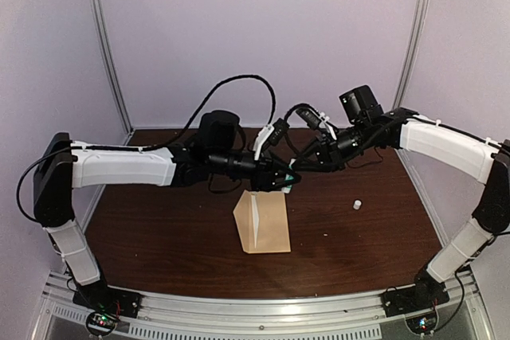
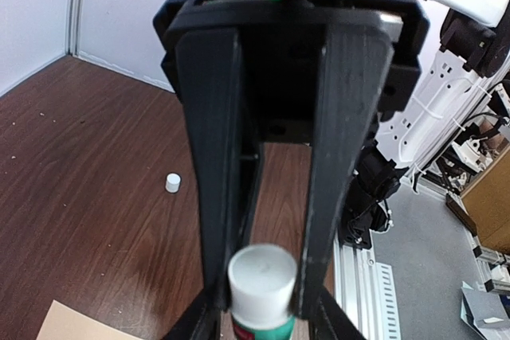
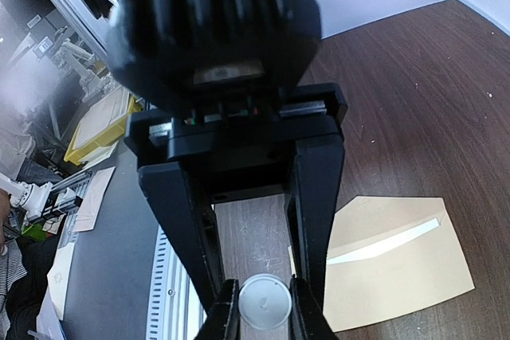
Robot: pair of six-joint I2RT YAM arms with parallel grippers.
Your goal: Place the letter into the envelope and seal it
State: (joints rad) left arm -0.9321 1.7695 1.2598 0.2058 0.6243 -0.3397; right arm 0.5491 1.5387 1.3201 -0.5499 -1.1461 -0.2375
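Note:
The tan envelope [image 1: 263, 224] lies flat on the table, with a pale strip across it in the right wrist view [image 3: 398, 260]; one corner shows in the left wrist view [image 2: 72, 324]. The cream letter is not in view. Both grippers meet just above the envelope's far edge. My left gripper [image 1: 279, 181] [image 2: 261, 296] is opening around a green glue stick [image 2: 261, 276] with a white end. My right gripper [image 1: 295, 170] [image 3: 264, 312] is shut on a round white end of the same stick [image 3: 264, 302].
A small white cap [image 1: 357, 205] lies on the brown table to the right of the envelope, and also shows in the left wrist view [image 2: 173, 182]. White walls and metal posts enclose the table. A metal rail runs along the near edge.

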